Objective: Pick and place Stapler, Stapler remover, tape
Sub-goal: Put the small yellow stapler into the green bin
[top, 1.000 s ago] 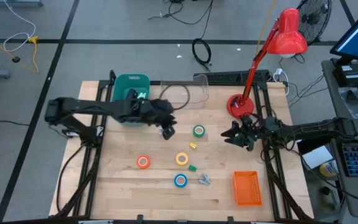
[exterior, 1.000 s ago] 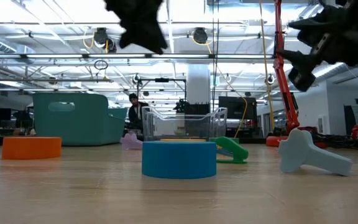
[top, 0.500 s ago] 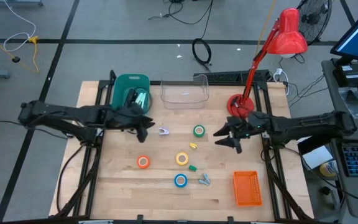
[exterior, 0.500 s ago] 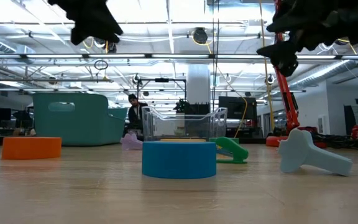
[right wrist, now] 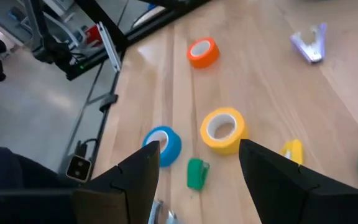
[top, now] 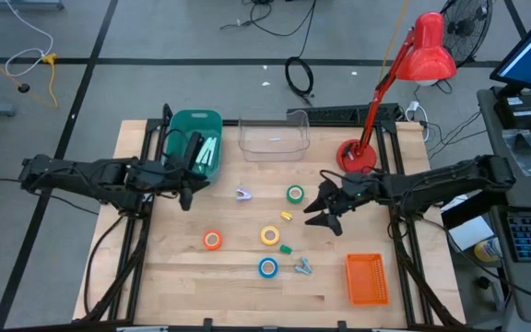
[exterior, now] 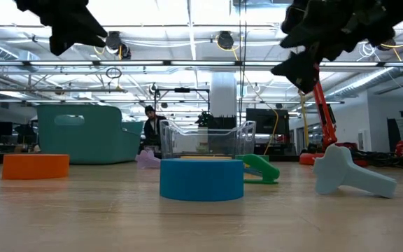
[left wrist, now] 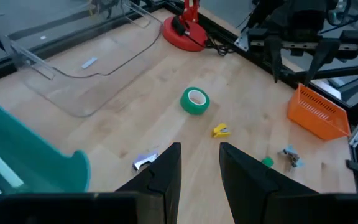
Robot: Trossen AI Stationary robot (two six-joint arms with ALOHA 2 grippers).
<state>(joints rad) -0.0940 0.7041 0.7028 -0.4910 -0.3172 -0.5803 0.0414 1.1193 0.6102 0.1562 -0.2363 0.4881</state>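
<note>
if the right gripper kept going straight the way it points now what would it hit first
Probably the yellow tape roll: the right gripper, fingers open, frames it in its wrist view, with the green clip nearer. Depth is unclear.

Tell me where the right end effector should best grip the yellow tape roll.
The yellow tape roll lies flat, open centre up, with clear wood around it. Probably best to come straight down with the right end effector, one finger in the hole and one outside, pinching the ring wall on a side away from the small yellow piece.
</note>
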